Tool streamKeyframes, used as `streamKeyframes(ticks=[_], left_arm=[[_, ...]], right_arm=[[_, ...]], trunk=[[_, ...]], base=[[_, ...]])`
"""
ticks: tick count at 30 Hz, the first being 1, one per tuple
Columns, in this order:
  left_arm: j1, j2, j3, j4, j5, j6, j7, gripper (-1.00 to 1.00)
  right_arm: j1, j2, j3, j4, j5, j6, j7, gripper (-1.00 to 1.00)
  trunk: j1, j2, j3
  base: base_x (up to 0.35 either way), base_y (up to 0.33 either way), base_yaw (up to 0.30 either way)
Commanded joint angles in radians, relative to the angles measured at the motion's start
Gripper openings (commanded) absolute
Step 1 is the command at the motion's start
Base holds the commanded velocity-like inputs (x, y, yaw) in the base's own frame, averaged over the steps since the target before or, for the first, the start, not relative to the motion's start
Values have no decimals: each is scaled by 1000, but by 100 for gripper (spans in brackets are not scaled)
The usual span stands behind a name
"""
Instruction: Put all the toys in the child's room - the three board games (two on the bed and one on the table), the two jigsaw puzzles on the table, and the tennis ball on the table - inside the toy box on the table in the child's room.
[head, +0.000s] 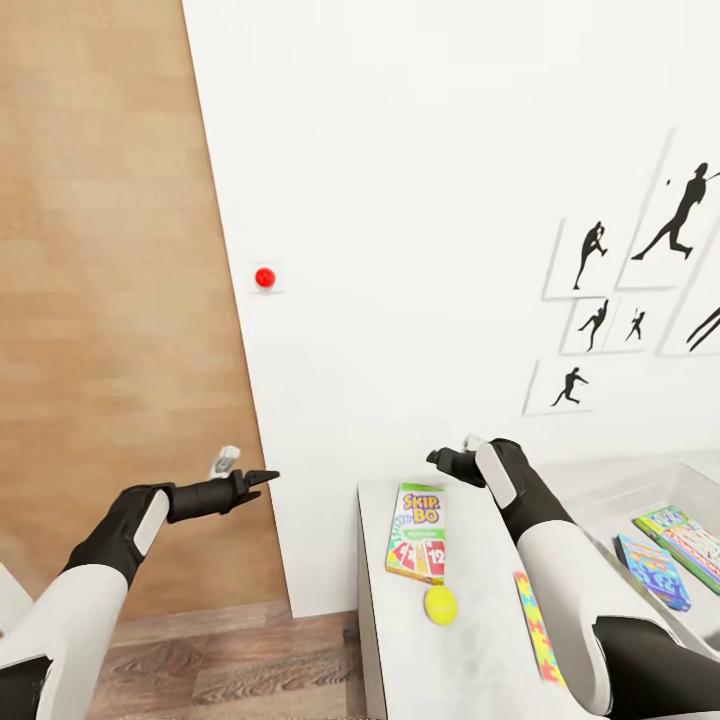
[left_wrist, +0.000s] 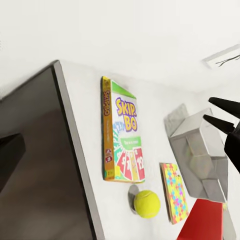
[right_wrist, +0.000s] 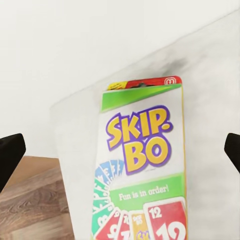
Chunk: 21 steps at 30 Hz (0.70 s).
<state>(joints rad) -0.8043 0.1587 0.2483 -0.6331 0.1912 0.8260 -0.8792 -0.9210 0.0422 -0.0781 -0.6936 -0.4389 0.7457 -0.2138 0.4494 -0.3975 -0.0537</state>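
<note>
Overhead, right end effector (head: 447, 460) above SKIP-BO box (head: 418, 532).

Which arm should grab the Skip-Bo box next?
Right. The right gripper hangs open just above the Skip-Bo box on the table; the left gripper is off the table's edge, over the floor.

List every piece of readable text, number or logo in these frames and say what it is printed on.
"SKIP-BO": cover of the SKIP-BO box on the table.
"Fun is in order!": green band below that title.
"12": red cards at the cover's bottom.
Red logo at the box's top corner: too small to read.
Boxes in the toy box: print too blurred.
</note>
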Motion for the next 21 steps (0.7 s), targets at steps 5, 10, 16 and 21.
streamKeyframes(ticks=[5, 10, 16, 21], left_arm=[[-1, 3, 2, -3, 1, 4, -8, 100], [-1, 6, 2, -6, 1, 4, -13, 100], [-1, 7, 2, -7, 0, 4, -53, 100], [-1, 11, 1, -8, 0, 4, -57, 100]], right_arm=[[-1, 2, -3, -1, -11, 3, -8, 100], [-1, 6, -3, 0, -11, 3, -7, 100], [-1, 10, -3, 0, -11, 3, -7, 100], [-1, 10, -3, 0, -11, 3, -7, 100]], trunk=[[1, -2, -11], [1, -2, -19], [1, -2, -28], [1, -2, -36]], base=[[0, 0, 0], [0, 0, 0], [0, 0, 0], [0, 0, 0]])
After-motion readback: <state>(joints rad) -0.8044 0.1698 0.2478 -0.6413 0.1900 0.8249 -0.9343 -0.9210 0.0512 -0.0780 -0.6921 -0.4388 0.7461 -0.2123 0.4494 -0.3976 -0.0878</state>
